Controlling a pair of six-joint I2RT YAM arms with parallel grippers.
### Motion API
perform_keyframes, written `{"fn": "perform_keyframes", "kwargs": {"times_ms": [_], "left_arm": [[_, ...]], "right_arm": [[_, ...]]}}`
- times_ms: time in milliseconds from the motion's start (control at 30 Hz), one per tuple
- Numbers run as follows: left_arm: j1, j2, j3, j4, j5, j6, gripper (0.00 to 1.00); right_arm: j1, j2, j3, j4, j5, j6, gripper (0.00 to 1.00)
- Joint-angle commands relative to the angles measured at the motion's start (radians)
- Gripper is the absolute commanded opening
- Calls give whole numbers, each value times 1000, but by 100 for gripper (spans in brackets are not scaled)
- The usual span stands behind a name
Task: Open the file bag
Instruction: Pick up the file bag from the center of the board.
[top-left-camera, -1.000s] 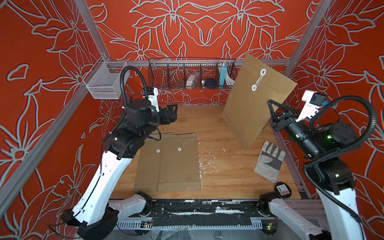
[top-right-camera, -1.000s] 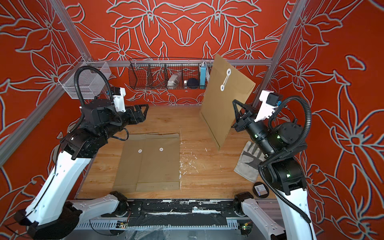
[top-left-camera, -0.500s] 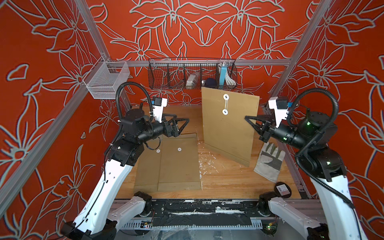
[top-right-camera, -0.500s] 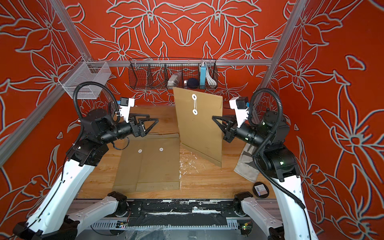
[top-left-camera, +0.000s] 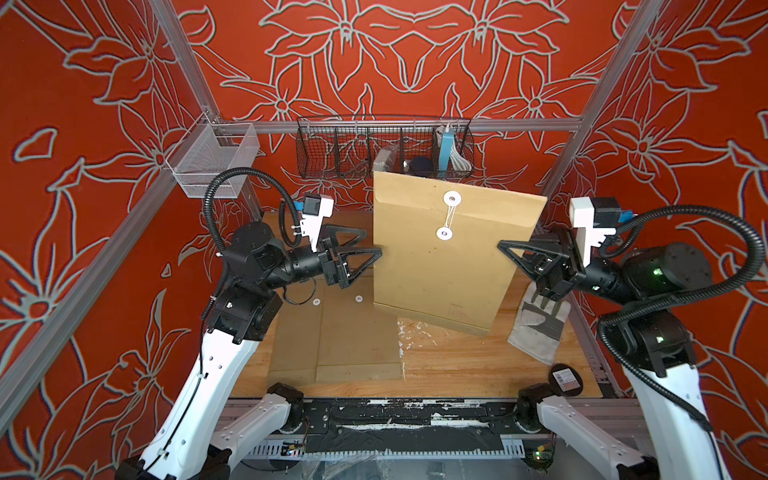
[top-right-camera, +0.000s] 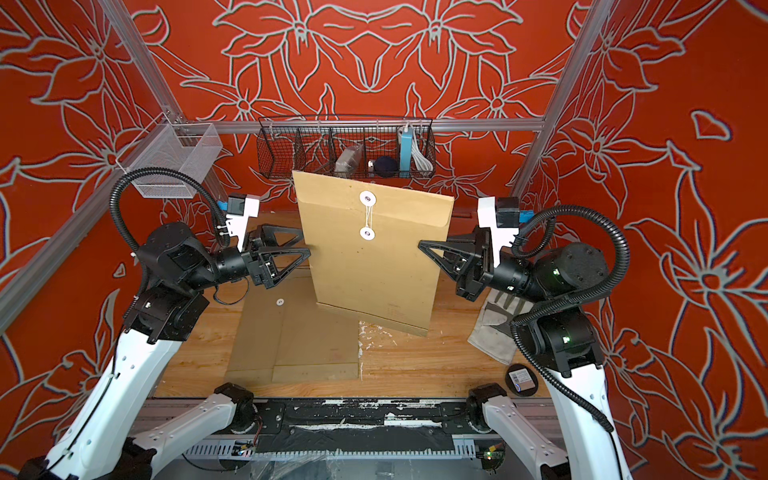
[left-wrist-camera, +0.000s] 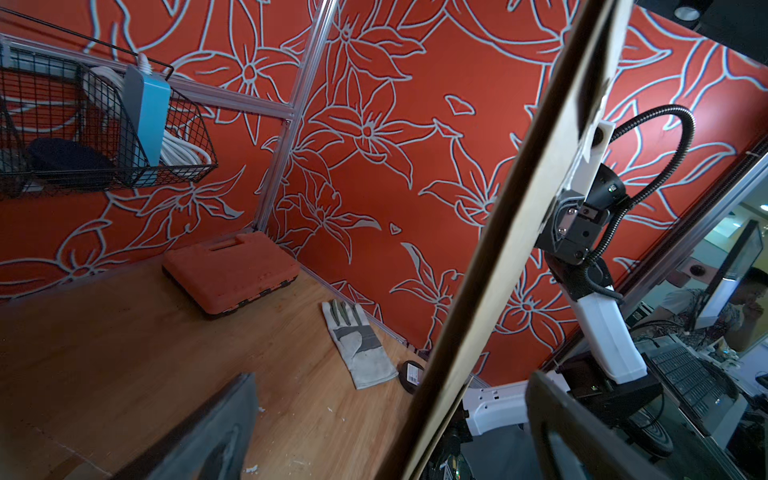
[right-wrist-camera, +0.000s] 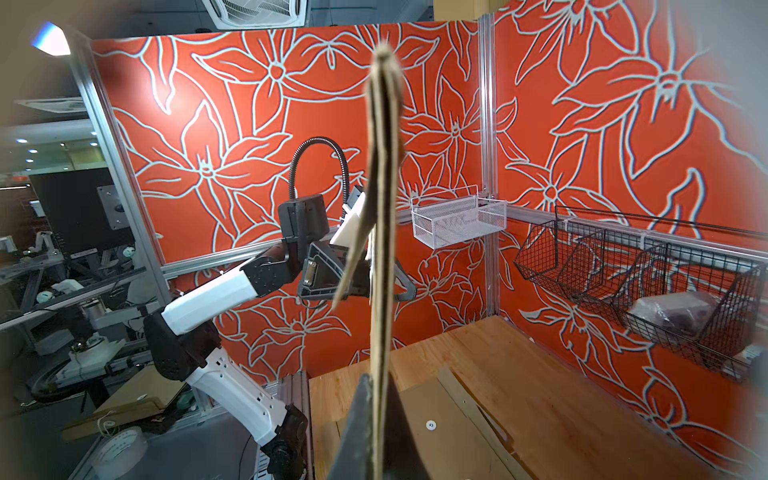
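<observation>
Right fingers (top-left-camera: 505, 245) pinch file bag (top-left-camera: 449, 270), upright, flap-up

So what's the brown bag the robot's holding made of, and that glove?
The file bag looks like stiff brown kraft paper: matte, with a folded flap and a string tie. The glove seems to be leather or thick cloth: grey and white patches, limp and wrinkled. It's hard to be sure.

Closed in on three sides by red walls (top-left-camera: 415, 62) printed with pale flower outlines, framed by aluminium posts (top-left-camera: 185, 62). Below, a wooden desk (top-left-camera: 457, 365). On the back rail (top-left-camera: 519, 124), a black wire basket (top-left-camera: 332, 153); at the corner, a white mesh basket (top-left-camera: 208, 166). Beyond the open side, ceiling spotlights (right-wrist-camera: 20, 140) and an air vent (right-wrist-camera: 253, 12).
</observation>
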Motion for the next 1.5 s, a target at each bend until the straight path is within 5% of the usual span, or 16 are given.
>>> {"fn": "perform_keyframes", "kwargs": {"times_ms": [0, 500, 1133, 1333, 1467], "left_arm": [[1, 12, 14, 101, 80, -60, 100], [-81, 123, 99, 174, 100, -89, 84], [-104, 120, 129, 144, 93, -56, 15], [-104, 108, 120, 93, 61, -29, 0], [-104, 98, 116, 49, 38, -5, 0]], "right_arm": [[5, -5, -14, 95, -31, 56, 0], [28, 15, -54, 145, -21, 127, 0], [32, 25, -75, -42, 88, 39, 0], [31, 32, -91, -56, 118, 30, 0], [31, 28, -104, -68, 140, 24, 0]]}}
